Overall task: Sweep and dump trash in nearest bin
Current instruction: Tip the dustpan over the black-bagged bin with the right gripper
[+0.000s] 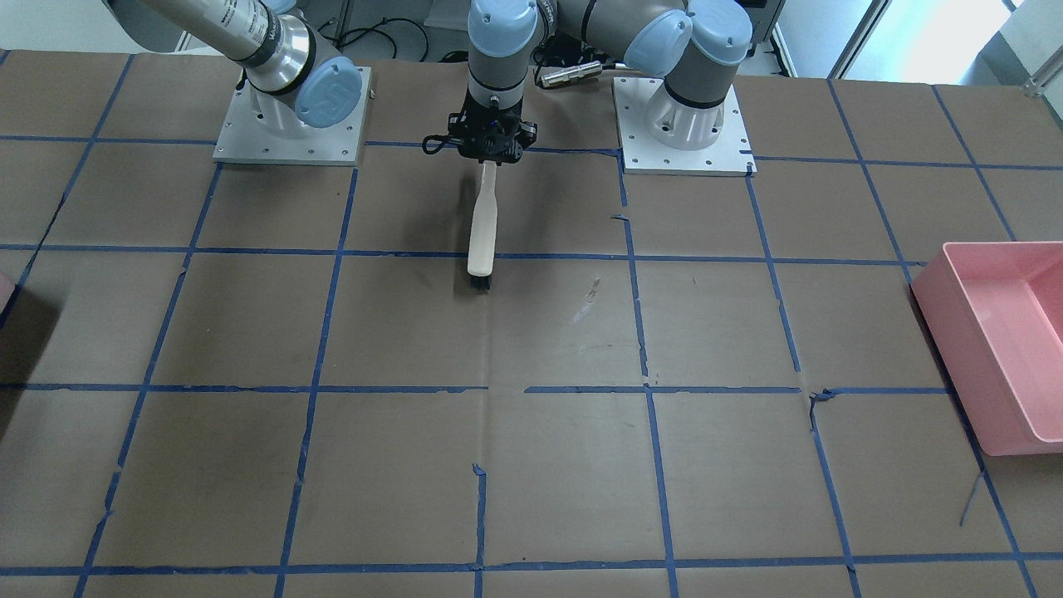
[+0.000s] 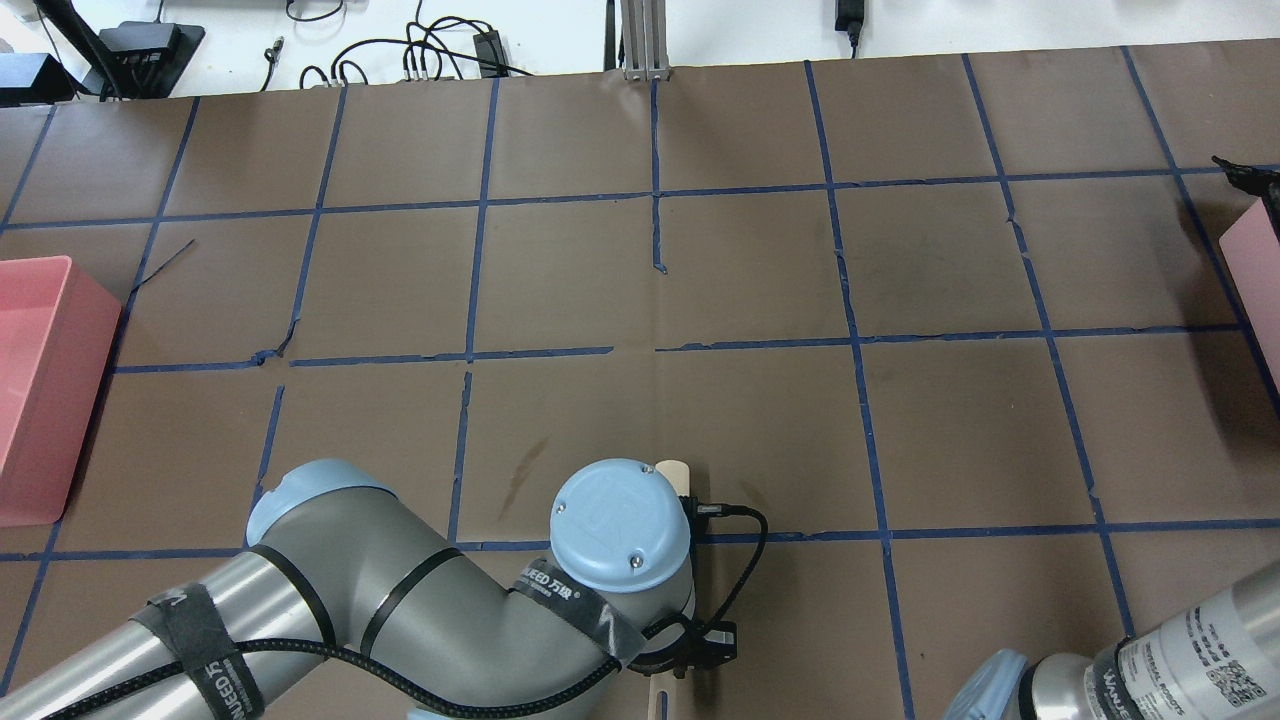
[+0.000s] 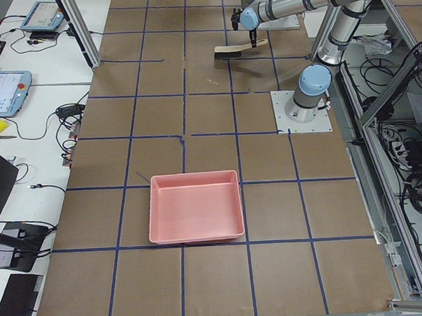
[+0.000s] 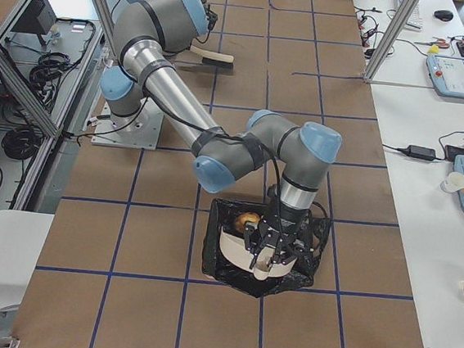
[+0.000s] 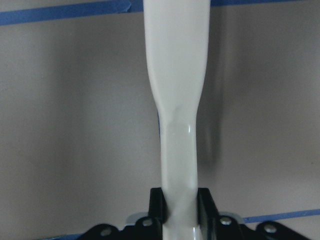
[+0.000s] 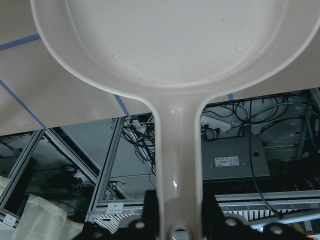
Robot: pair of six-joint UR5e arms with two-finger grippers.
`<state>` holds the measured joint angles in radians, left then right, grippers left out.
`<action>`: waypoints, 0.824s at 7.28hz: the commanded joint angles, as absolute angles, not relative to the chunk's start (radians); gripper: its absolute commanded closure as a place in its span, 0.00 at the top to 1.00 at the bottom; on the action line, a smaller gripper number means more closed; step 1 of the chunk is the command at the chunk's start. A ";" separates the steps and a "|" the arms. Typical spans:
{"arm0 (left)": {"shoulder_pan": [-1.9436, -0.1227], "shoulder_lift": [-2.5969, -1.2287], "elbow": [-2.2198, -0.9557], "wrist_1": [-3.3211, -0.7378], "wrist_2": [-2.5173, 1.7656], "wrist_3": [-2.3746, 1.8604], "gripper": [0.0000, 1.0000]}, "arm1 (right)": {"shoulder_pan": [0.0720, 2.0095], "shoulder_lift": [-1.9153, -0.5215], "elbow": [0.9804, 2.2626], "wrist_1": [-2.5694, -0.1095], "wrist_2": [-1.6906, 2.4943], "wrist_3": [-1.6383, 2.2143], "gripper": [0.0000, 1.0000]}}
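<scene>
My left gripper (image 1: 492,158) is shut on the white handle of a brush (image 1: 482,228) near the robot's base. The handle sits between the jaws in the left wrist view (image 5: 177,100). The black bristles hang just above the table. My right gripper (image 4: 272,256) is shut on the handle of a white dustpan (image 6: 175,45) and holds it over the black-bagged bin (image 4: 309,268) at the table's right end. The pan's inside looks empty. One golden-brown piece of trash (image 4: 248,222) lies in the bin; the other pieces are hidden. A pink sliver of the bin (image 2: 1258,270) shows in the overhead view.
A large pink tub (image 1: 996,349) stands at the table's left end, also in the overhead view (image 2: 40,390). The brown table (image 1: 531,465) carries a grid of blue tape. Both arm bases (image 1: 291,124) stand at the robot's edge.
</scene>
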<state>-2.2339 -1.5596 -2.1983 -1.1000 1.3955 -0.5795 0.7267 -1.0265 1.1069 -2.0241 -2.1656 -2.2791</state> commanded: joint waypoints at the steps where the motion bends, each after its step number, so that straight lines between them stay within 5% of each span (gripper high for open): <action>1: -2.233 -1.555 -2.204 -1.092 1.396 -0.580 0.00 | 0.729 -1.061 1.104 -2.022 -2.116 -2.275 0.00; 4: -2.233 -1.562 -2.204 -1.071 1.437 -0.581 0.00 | 0.727 -1.112 1.109 -1.975 -1.920 -2.130 0.00; 6: -2.232 -1.563 -2.206 -1.071 1.436 -0.584 0.00 | 0.727 -1.191 1.118 -1.716 -1.835 -1.845 0.00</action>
